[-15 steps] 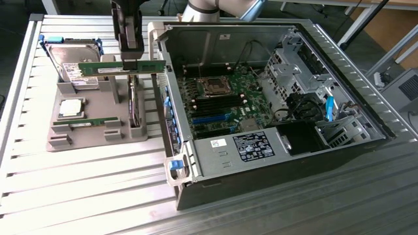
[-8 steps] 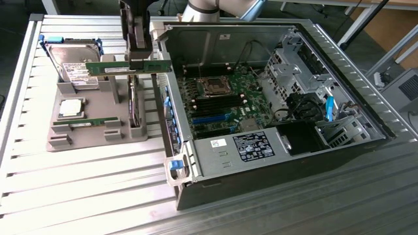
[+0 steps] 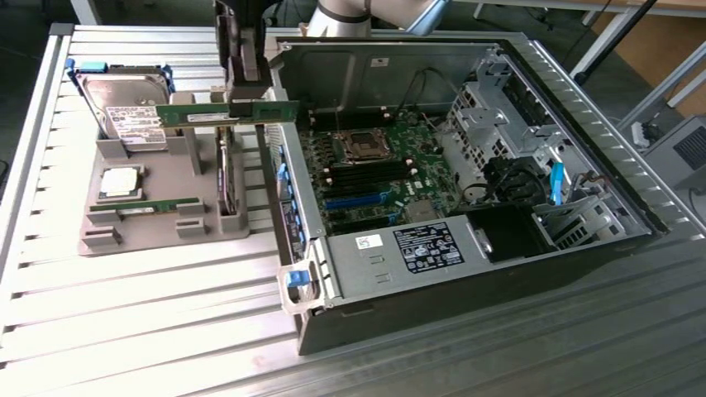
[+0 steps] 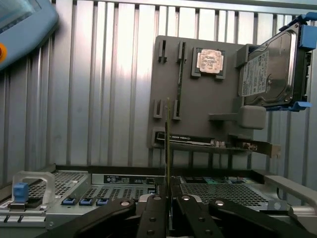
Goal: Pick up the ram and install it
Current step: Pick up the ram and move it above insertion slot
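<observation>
Clamping the ram, the fingers stand nearly closed.

Ribbed metal tabletop, perhaps wooden floor beyond

Ram edge-on in the wrist view, its held end buried inside the gripper. Blue device clipped by the picture's edge. Exterior view: arm cut off at the top, power supply label print too small to read.
</observation>
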`<state>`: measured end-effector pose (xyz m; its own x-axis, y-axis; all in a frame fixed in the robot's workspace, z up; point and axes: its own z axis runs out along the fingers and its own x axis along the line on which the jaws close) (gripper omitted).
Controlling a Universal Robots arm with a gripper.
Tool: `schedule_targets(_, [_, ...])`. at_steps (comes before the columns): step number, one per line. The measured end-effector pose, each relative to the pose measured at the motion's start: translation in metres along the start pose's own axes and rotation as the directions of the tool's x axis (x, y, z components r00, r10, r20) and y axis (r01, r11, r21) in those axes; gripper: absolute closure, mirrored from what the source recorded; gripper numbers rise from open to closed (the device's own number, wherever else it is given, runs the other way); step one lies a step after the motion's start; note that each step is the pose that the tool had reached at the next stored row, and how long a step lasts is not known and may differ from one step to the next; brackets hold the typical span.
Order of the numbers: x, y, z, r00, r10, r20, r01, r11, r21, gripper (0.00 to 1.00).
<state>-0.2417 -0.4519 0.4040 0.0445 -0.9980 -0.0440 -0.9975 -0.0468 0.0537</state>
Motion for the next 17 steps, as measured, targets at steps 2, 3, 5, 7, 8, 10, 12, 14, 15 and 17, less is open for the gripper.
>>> schedule_targets(2, [0.0, -0.0024, -0.0002, 1.0, 0.0, 0.0, 0.0, 1.0, 0.0, 0.87])
schedule_targets(3, [0.0, -0.0031, -0.0002, 1.0, 0.0, 0.0, 0.0, 1.0, 0.0, 0.87])
schedule_targets(5, [0.0, -0.0053, -0.0003, 1.0, 0.0, 0.0001, 0.0, 1.0, 0.0, 0.87])
schedule_targets(7, [0.0, -0.0067, -0.0004, 1.0, 0.0, 0.0, 0.0, 1.0, 0.0, 0.87])
schedule_targets(8, [0.0, -0.0075, -0.0004, 1.0, 0.0, 0.0, 0.0, 1.0, 0.0, 0.87])
schedule_targets(10, [0.0, -0.01, -0.0006, 1.0, 0.0, 0.0, 0.0, 1.0, 0.0, 0.87])
schedule_targets(12, [0.001, -0.0118, -0.0007, 1.0, 0.0, 0.0, 0.0, 1.0, 0.0, 0.87])
schedule_targets(14, [0.001, -0.0146, -0.0008, 1.0, 0.0, 0.0001, 0.0, 1.0, 0.0, 0.87])
schedule_targets(15, [0.001, -0.0159, -0.0009, 1.0, 0.0, 0.0, 0.0, 1.0, 0.0, 0.87])
schedule_targets(17, [0.001, -0.0184, -0.001, 1.0, 0.0, 0.0001, 0.0, 1.0, 0.0001, 0.87])
